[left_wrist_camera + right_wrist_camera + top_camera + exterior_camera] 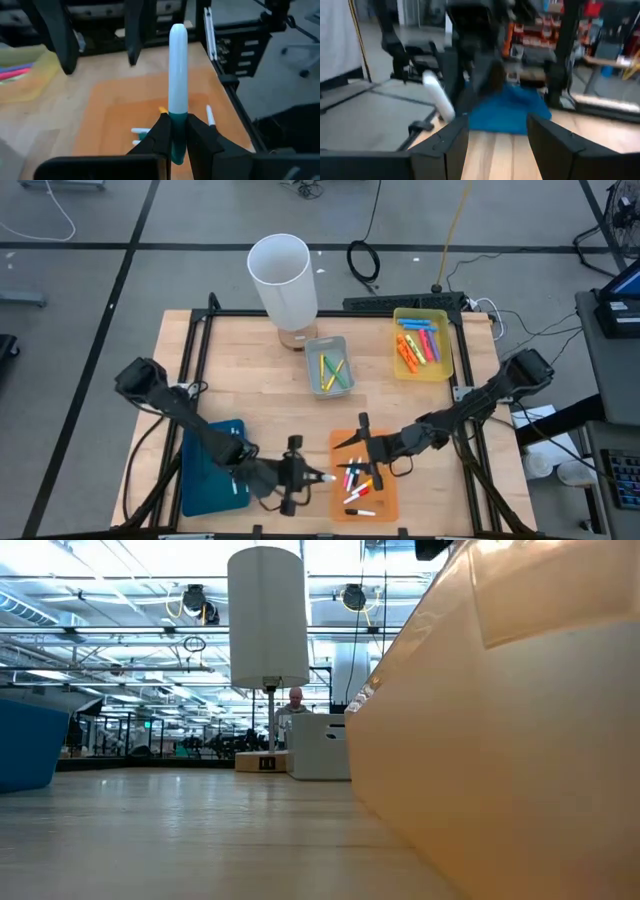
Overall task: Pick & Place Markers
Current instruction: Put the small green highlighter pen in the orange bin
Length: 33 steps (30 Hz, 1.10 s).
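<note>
Clamped on the teal-capped end of a white marker point(178, 75), my left gripper point(175, 142) has its fingers point(159, 134) drawn in tight against the barrel, so most of the pen sticks out free beyond the tips. From above, my left gripper point(300, 477) sits near the front edge of the table point(240, 370), between the blue tray point(210, 465) and the orange tray point(378, 498), with the marker's white tip pointing toward the orange one. My right gripper point(365, 448) hovers over the near-left part of that orange tray with its fingers point(452, 142) partly open and nothing between them; several more markers point(357, 480) lie loose in the tray below it. My worry is the grip: I hold the pen only by its end, so I judge it could pivot or slide out if I swing quickly or nudge a tray wall. The two grippers are also close together, and a careless reach by either arm could knock the pen or the other hand. Further back, the grey tray point(330, 365) and the yellow tray point(421, 343) hold other markers, beside the tall white cylinder point(283, 275).
</note>
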{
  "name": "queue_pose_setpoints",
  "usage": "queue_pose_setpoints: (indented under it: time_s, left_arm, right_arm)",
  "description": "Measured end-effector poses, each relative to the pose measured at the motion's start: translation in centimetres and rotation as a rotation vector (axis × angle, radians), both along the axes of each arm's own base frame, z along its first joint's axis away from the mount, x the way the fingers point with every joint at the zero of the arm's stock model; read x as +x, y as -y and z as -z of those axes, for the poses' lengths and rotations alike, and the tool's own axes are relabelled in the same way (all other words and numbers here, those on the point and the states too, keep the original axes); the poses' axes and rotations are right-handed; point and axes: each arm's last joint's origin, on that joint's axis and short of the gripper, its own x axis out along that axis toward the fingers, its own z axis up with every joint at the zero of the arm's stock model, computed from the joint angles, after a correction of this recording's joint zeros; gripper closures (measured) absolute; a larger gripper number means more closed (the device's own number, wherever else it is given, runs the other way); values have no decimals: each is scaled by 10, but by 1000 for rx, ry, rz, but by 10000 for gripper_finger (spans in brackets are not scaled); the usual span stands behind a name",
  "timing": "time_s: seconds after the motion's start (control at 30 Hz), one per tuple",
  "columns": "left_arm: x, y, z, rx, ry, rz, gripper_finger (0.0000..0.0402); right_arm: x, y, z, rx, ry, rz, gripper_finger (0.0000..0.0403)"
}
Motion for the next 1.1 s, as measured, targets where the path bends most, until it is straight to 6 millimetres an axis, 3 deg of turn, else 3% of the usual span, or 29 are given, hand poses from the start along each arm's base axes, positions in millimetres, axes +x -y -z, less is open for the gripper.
queue_pose_setpoints:
  time_s: [0.23, 0.77, 0.9, 1.03, 1.1]
  left_arm:
    - [14, -23, 3, -33, -26, -12, 366]
    - [28, -43, -1, -85, -12, 36, 366]
    - [28, -43, -1, -83, -12, 36, 366]
    - [28, -42, -1, -93, -9, 39, 366]
    - [28, -42, -1, -100, -10, 41, 360]
  right_arm:
    - [4, -5, 0, 29, 69, -82, 216]
    - [15, -3, 11, 85, 68, -107, 222]
    - [17, 0, 11, 80, 70, -147, 270]
    - [17, 0, 10, 44, 93, -227, 370]
    - [17, 0, 10, 30, 97, -238, 378]
